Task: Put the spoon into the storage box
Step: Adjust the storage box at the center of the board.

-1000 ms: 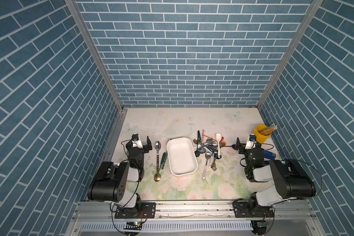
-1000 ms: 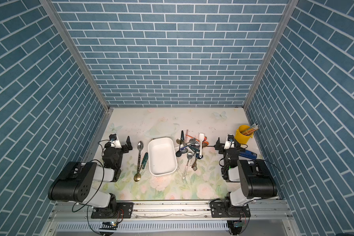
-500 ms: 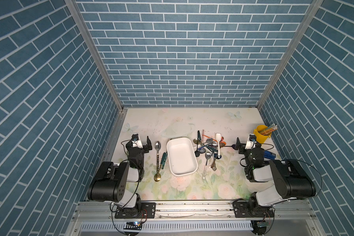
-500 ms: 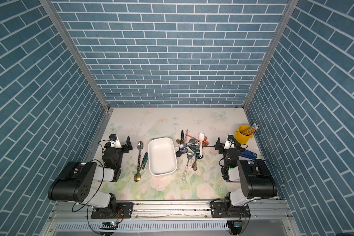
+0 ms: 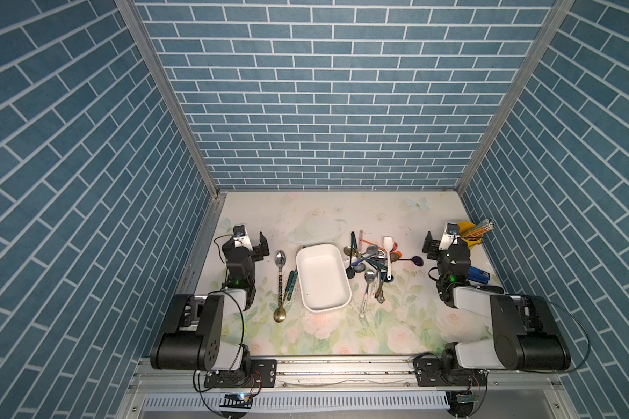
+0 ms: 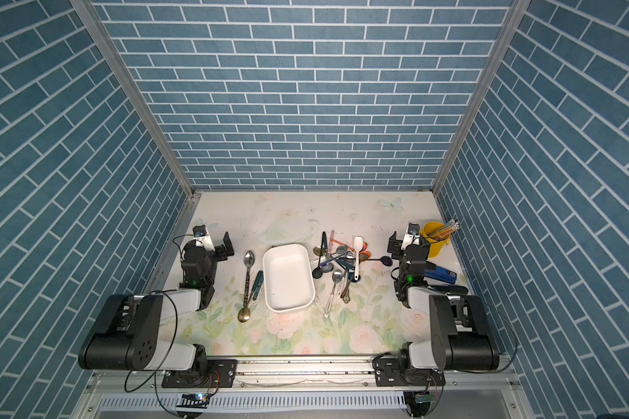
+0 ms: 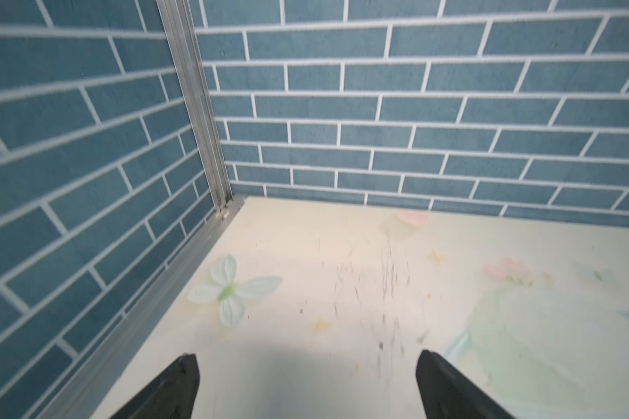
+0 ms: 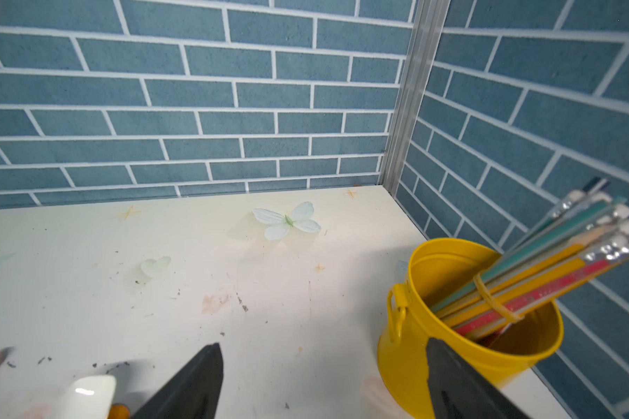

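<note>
Evidently no pickup has begun: the left gripper (image 7: 305, 366) and right gripper (image 8: 324, 346) sit empty, jaws apart, a spoon (image 5: 280, 258) lies just beside the empty box (image 5: 322, 279), so next likely means pinching its handle.

A yellow cup (image 5: 470, 237) stands by the right edge of the bench (image 5: 305, 206), closer to the far right corner. A bunch of pencils (image 8: 560, 261) leans out of it toward the wall, tied with a yellow rubber band (image 8: 487, 298). A blue thing (image 5: 479, 274) lies by the same edge, nearer the front; what it is I cannot tell. The bench is pale with painted flowers and a butterfly (image 8: 287, 220). Small dark marks (image 7: 385, 261) dot it. Blue brick walls (image 5: 324, 109) stand on three sides.
</note>
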